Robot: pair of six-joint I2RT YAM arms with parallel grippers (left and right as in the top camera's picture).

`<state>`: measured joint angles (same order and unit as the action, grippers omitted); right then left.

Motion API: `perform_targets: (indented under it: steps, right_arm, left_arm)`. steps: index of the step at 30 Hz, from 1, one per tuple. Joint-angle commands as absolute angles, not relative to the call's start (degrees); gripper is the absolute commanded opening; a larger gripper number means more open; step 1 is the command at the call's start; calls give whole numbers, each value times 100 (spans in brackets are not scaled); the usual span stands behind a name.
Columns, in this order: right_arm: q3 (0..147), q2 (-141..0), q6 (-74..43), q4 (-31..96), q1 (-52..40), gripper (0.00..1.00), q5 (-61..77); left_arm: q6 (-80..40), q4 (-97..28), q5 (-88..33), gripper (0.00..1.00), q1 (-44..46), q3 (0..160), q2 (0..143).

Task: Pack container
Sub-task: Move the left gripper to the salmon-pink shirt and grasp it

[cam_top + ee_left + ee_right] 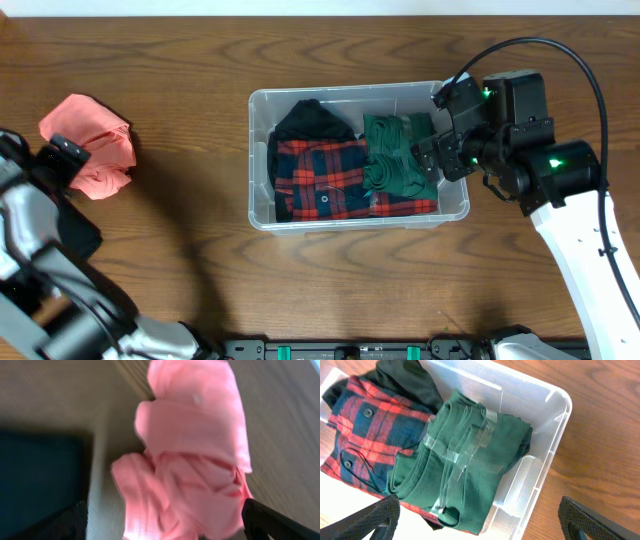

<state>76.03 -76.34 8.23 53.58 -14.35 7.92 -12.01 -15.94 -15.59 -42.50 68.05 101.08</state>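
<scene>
Overhead view: the container (pixel 340 92) sits at the centre of the frame, long side running left to right, on the table (pixel 180 60).
Packed so far: three garments lie inside. A red plaid shirt (pixel 320 178) fills the left and middle, a black garment (pixel 310 120) shows above it, and a folded green garment (pixel 395 160) lies at the right end.
Right wrist view: the green garment (pixel 465 460) lies partly over the plaid shirt (pixel 365 435), and the bare container wall (pixel 555 415) shows beside it.
Left to pack: a pink garment (pixel 90 145) lies crumpled on the table at the far left of the frame, with a dark one beside it, well apart from the container.
Right gripper (pixel 440 150): released, its fingers spread and holding nothing, above the container's right end.
Left gripper (pixel 65 160): just beside the pink garment. In the left wrist view its fingers are spread wide, with the pink garment (pixel 195 460) between them. The frames do not show whether it touches the cloth.
Progress: my judgement is that most is done, with two garments to bring in.
Space left: the container looks nearly full, so the pink garment would likely go on top.
Surface: dark brown wood with strong grain, flat and matt.
Room: little shows. A pale strip runs along the top edge of the overhead frame, and a black rail (pixel 340 350) runs along the bottom edge.
</scene>
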Motion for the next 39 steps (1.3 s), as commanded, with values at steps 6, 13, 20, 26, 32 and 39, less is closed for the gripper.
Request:
perform_targets:
  steps: [6, 13, 20, 26, 32, 39]
  right_arm:
    - [7607, -7662, 884, 5411, -1389, 99, 685]
    - [7607, -7662, 862, 5507, -1389, 99, 685]
    - [7607, -7662, 862, 5535, -1389, 99, 685]
    - [7607, -7662, 838, 5588, -1389, 99, 687]
    - [7607, -7660, 838, 5662, -1389, 99, 659]
    - [7607, -7594, 69, 5599, -1273, 99, -589]
  left_arm:
    - [-757, -2224, -2056, 98, -4241, 8737, 11618]
    - [-755, -2156, -2053, 98, -4241, 8816, 12164]
    - [-755, -2147, -2342, 98, -4178, 8814, 12508]
    - [-757, -2143, -2864, 57, -3898, 8814, 12510]
    - [-777, -2311, -3538, 11, -3693, 8814, 12457]
    - [-727, -2976, -4331, 6, -3559, 8814, 11660]
